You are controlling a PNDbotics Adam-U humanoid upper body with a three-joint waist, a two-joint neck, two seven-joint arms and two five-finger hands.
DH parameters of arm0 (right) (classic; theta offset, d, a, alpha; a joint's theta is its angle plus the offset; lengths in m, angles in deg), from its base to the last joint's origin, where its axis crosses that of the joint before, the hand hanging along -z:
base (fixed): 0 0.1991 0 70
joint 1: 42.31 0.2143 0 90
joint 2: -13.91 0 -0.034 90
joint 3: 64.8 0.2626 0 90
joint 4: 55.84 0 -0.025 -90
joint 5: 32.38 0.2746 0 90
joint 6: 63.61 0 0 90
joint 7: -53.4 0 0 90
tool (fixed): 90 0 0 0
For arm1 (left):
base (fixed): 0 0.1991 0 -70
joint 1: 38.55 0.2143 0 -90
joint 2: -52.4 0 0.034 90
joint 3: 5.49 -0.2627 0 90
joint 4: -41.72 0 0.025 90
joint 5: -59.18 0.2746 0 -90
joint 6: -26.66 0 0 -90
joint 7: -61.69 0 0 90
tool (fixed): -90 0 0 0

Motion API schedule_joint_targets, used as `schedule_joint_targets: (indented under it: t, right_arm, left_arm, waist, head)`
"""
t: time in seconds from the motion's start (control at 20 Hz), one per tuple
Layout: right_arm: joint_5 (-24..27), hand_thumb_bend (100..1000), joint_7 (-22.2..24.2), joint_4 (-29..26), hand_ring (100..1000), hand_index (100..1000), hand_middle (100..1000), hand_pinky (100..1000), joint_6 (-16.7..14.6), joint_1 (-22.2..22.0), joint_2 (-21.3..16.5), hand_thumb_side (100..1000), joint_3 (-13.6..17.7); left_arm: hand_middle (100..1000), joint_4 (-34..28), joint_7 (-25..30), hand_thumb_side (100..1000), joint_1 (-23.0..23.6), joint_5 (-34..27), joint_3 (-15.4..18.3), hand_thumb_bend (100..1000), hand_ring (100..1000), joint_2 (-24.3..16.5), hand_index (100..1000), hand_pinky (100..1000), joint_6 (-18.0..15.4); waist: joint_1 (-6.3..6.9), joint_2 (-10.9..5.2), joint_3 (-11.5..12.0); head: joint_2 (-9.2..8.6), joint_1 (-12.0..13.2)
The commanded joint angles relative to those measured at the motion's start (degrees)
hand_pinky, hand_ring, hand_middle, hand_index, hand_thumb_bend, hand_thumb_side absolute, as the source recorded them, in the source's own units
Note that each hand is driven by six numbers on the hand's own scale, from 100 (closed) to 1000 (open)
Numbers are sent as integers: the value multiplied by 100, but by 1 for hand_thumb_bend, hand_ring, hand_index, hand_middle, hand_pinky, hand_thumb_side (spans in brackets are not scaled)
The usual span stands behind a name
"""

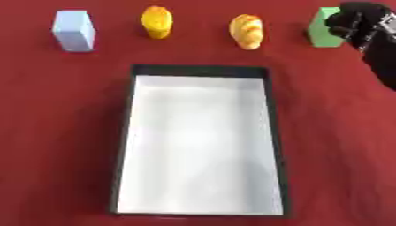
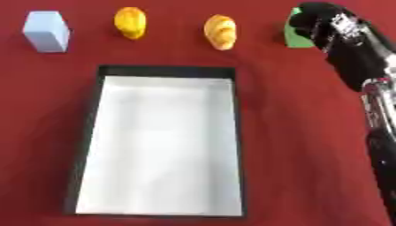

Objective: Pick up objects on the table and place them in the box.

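Behind the box (image 1: 203, 70), four things stand in a row: block (image 1: 74, 31) far left, then two rounded lumps (image 1: 157, 21) (image 1: 247, 31), then another block (image 1: 324, 28) far right.

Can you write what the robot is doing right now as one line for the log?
right hand: at green block, grasp unclear | left hand: not in view | box: empty | blue block, two yellow-orange items: on table

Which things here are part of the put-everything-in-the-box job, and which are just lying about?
Part of the job:
box, nothing in it
light blue block
orange-yellow item
croissant-shaped item
green block, right hand at it

Just lying about:
nothing besides the red tablecloth
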Motion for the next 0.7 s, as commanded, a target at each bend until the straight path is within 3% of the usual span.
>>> schedule_joint_targets:
  t: [0.05,0.5,0.55,0.6,0.7]
  right_arm:
    - [-30,100,13,-80,869,818,729,959,-15,41,-173,709,37]
    - [-1,100,-63,-40,884,822,742,960,-85,46,-331,690,114]
    - [5,100,-83,-41,887,824,746,961,-141,40,-438,753,124]
    - [17,100,-106,-40,892,826,751,961,-209,31,-555,672,134]
    - [36,100,-160,-6,909,834,771,964,-377,13,-838,649,142]
  left_arm:
    - [734,-74,-1,758,-68,6,13,147,770,-156,815,807,-6]
    - [739,-112,-12,754,-66,-41,31,143,774,-234,821,808,-9]
    - [739,-112,-12,754,-28,-32,36,142,774,-266,820,808,-14]
    - [738,-113,-14,754,10,-19,40,139,774,-298,820,808,-21]
    - [739,-122,-18,752,100,-1,40,133,774,-372,820,808,-48]
  waist:
    - [44,-107,4]
    - [-8,-147,38]
    - [-17,-167,28]
    - [-25,-186,18]
    - [-37,-238,-9]
  head:
    - [-86,-5]
    - [-115,-85]
    - [-103,-90]
    - [-87,-88]
    - [-38,-75]
